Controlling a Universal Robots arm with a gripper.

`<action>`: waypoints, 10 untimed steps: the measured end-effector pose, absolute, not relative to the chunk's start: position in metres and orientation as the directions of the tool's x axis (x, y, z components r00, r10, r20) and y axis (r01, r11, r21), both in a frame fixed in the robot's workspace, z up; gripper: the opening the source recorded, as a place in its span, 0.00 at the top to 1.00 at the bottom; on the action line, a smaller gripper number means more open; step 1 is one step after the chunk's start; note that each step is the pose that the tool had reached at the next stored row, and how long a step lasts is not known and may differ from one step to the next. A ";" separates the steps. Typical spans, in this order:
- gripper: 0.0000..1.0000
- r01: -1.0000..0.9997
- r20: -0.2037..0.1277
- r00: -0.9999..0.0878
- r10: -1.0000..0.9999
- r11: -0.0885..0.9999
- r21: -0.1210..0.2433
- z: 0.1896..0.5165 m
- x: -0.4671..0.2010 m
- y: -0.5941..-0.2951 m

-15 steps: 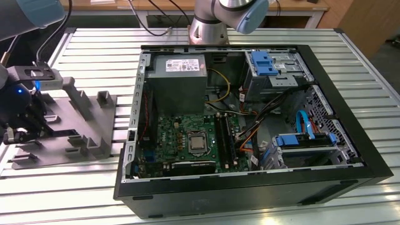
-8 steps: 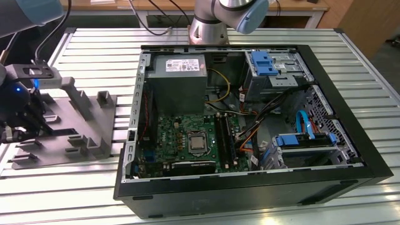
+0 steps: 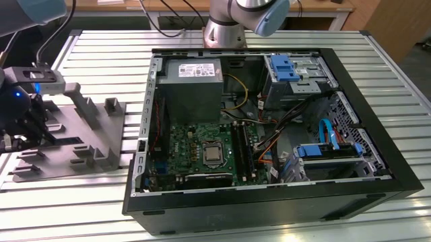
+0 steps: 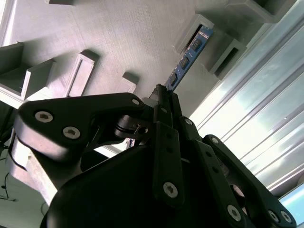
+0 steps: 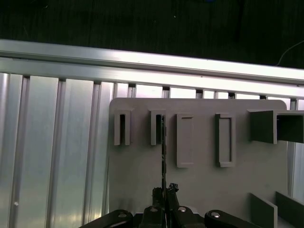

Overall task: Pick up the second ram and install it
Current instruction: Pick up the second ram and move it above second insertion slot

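Our arm (image 3: 227, 20) stands on its base at the far edge of the table, with the wrist (image 3: 15, 103) low at the exterior view's left. Our gripper (image 5: 164, 192) points downward, its fingers (image 4: 166, 111) pinched together on the thin edge of the memory stick (image 4: 188, 56).

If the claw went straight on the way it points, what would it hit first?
The ram, standing on edge right at the claw's tip. Past it lies the grey tray, though depth is unclear.

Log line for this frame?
phase: pick | end effector: shut on second ram | ram: lifted clear of holder tray slot | install: not done
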State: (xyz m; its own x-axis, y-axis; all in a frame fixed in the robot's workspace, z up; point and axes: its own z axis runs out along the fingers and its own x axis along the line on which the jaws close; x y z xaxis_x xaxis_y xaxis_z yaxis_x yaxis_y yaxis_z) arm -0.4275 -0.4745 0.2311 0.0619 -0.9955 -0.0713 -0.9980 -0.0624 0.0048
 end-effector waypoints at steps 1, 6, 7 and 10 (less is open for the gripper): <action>0.86 -0.998 -0.072 0.062 -0.996 -0.062 0.005 0.231 -0.427 -0.474; 0.86 -0.998 -0.072 0.062 -0.995 -0.062 0.005 0.234 -0.427 -0.475; 0.86 -0.998 -0.072 0.062 -0.995 -0.062 0.005 0.234 -0.427 -0.475; 0.86 -0.998 -0.073 0.062 -0.995 -0.062 0.005 0.236 -0.427 -0.474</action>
State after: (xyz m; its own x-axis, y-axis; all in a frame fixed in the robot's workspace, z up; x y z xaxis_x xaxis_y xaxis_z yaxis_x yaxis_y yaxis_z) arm -0.4275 -0.4745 0.2358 0.0619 -0.9954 -0.0731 -0.9980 -0.0624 0.0048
